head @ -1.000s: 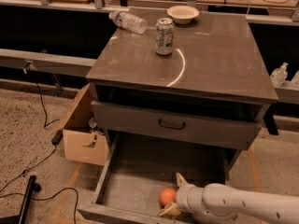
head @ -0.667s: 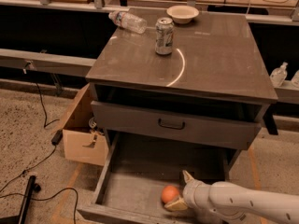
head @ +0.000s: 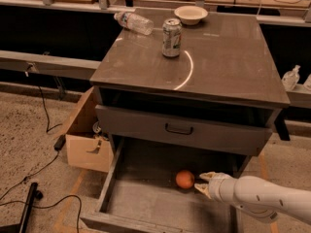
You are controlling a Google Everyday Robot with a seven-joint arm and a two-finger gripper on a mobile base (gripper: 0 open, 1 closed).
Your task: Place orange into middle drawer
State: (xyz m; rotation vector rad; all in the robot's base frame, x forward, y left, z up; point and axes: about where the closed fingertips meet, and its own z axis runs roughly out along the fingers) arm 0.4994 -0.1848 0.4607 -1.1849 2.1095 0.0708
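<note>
1. Resting on the floor of the pulled-out middle drawer (head: 111, 177), toward its back right: the orange (head: 184, 179).
2. Hovering just right of the orange, over the drawer floor: the gripper (head: 202, 182), fingers (head: 207, 175) spread apart, gripping nothing.
3. Standing on the desk (head: 228, 57) above: soda can (head: 171, 31) and bowl (head: 191, 14); lying on its side, a bottle (head: 133, 22).
4. Sitting on the ground left of the drawer: a cardboard box (head: 87, 149).

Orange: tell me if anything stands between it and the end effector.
Nothing visible does. The end effector, fingers open, is just right of the orange, which lies on the middle drawer floor.
</note>
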